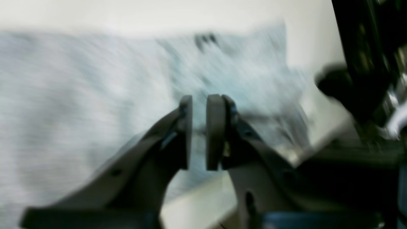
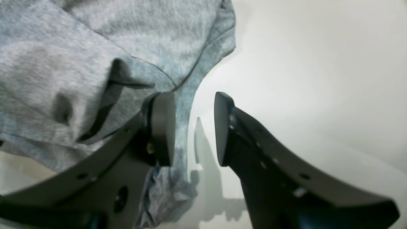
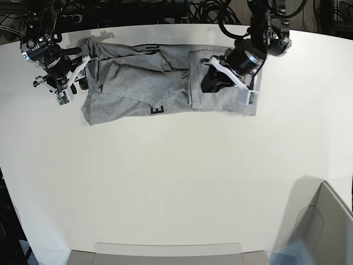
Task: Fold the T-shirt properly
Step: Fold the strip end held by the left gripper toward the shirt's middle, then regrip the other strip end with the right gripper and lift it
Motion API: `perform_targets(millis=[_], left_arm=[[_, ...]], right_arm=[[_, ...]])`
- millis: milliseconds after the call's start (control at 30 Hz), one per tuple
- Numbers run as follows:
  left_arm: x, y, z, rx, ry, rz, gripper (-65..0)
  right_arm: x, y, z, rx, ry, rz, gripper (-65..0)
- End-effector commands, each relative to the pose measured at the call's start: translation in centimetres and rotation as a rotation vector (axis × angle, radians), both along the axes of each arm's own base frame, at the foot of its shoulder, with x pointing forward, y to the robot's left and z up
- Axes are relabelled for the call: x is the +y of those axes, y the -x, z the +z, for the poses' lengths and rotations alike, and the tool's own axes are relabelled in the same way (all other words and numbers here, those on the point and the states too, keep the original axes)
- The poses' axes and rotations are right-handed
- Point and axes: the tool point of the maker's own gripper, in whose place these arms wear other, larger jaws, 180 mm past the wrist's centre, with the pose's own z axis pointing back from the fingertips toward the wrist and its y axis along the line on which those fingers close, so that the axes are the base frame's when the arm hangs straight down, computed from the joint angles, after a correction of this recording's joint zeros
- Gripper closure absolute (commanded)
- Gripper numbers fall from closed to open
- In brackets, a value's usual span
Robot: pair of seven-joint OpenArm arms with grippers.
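T-shirt (image 3: 165, 83) flat on table (image 3: 176, 182), left end effector (image 1: 199, 132) over it, narrowly parted, grasp unclear, right end effector (image 2: 194, 128) released at its edge

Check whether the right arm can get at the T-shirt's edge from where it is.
Probably yes: the right gripper hangs with jaws apart right at the T-shirt edge, nothing between them.

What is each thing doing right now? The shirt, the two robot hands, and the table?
T-shirt: partly folded, rumpled, lying flat on the table.
Left gripper: over the shirt, jaws nearly closed with a narrow gap, nothing visibly pinched.
Right gripper: open, at the shirt's edge, holding nothing.
Table: white, carrying the shirt.
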Motion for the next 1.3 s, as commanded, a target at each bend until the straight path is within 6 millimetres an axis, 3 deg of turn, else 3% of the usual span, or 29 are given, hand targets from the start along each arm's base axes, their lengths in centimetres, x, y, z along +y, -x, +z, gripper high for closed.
perform_targets(millis=[0,133,300,467,833,1033,1267], left_arm=[[1.3,-0.6,0.7,-0.035,-0.012,0.034,-2.7],[4.7,-0.8,0.2,-0.027,-0.071,0.089,0.0],[5.1,-0.3,-0.2,-0.011,-0.083,0.088,0.0],[4.9,-0.3,-0.3,-0.01,-0.081,0.084,0.0],[4.9,-0.3,-0.3,-0.009,-0.08,0.083,0.0],[4.9,-0.3,-0.3,-0.009,-0.082,0.082,0.0],[5.1,0.0,-1.4,0.026,-0.077,0.089,0.0]], right_arm=[[0.0,-0.8,1.3,-0.053,-0.001,0.007,-21.1],[0.9,-1.9,3.1,-0.16,-0.112,0.005,-21.1],[1.6,-2.4,6.8,-0.275,-0.392,-0.044,-21.4],[0.5,-2.0,7.6,-0.254,-0.458,-0.084,-24.1],[-1.2,-1.1,1.3,-0.125,-0.608,-0.089,-26.8],[-1.1,-1.2,0.7,-0.109,-0.62,-0.096,-26.7],[-2.4,-0.3,-2.3,-0.041,-0.656,-0.183,-26.7]])
